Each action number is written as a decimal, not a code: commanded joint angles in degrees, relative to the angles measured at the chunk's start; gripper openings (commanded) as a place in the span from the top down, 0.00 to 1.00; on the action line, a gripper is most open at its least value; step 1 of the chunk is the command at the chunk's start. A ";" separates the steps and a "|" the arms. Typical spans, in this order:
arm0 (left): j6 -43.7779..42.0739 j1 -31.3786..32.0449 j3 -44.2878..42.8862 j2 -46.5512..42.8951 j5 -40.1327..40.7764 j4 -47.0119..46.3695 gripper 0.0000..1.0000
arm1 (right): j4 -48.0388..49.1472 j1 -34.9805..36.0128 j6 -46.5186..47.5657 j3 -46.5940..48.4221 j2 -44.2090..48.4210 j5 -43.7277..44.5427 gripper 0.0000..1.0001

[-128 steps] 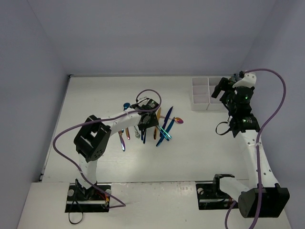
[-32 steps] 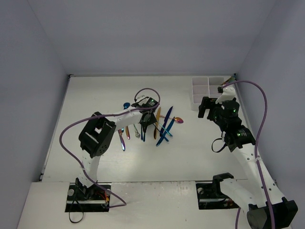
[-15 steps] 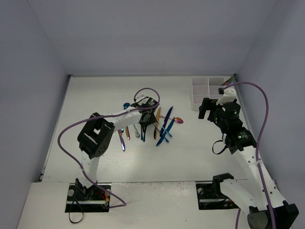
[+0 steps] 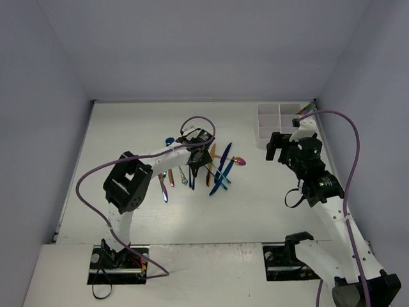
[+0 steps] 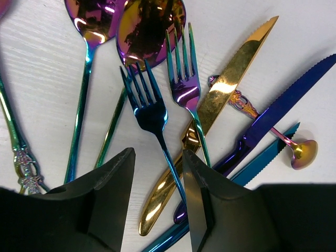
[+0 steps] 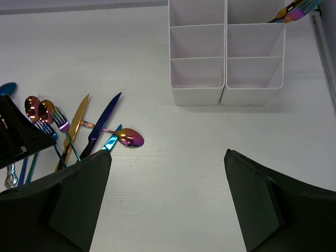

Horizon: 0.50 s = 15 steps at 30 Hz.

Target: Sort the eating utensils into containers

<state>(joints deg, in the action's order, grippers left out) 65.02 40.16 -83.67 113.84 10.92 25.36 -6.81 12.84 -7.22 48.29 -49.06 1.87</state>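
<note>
Several iridescent eating utensils (image 4: 217,167) lie fanned out mid-table. My left gripper (image 4: 197,160) hovers low over them. In the left wrist view its jaws (image 5: 157,153) stand partly open astride the handle of a blue fork (image 5: 149,111), which nearly touches the right finger (image 5: 197,199). Beside that fork lie a purple fork (image 5: 184,89), a gold knife (image 5: 223,97) and a blue knife (image 5: 286,102). The white containers (image 4: 271,125) stand at the back right, with a utensil (image 6: 291,10) in one far compartment. My right gripper (image 6: 168,154) hangs open and empty, short of the containers (image 6: 197,94).
A small pink-gold spoon (image 6: 130,137) lies at the pile's right edge, with bare table between it and the containers. Two large spoons (image 5: 149,26) and a teal knife (image 5: 252,163) lie among the other pieces. Walls enclose the table at the back and on both sides.
The right arm has drawn back from over the containers toward the table's middle, then held still. The left gripper stays over the pile, its jaws a touch narrower.
</note>
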 commanded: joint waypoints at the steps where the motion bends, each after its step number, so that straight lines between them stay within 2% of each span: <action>1: 1.83 0.41 -3.02 0.62 -0.81 -0.05 0.62 | 2.57 0.43 0.72 0.11 0.86 -0.14 0.14; 9: 1.86 0.53 -2.76 1.90 -0.65 0.12 0.67 | 2.33 0.52 0.90 0.13 0.65 0.06 0.14; 15: 1.59 0.53 -1.99 1.35 -0.44 0.60 0.87 | 2.24 0.53 0.90 0.31 0.44 -0.02 0.14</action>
<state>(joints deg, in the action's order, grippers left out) 65.96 40.45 -84.36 116.84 9.89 25.59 -7.16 12.84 -7.20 48.21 -48.95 1.89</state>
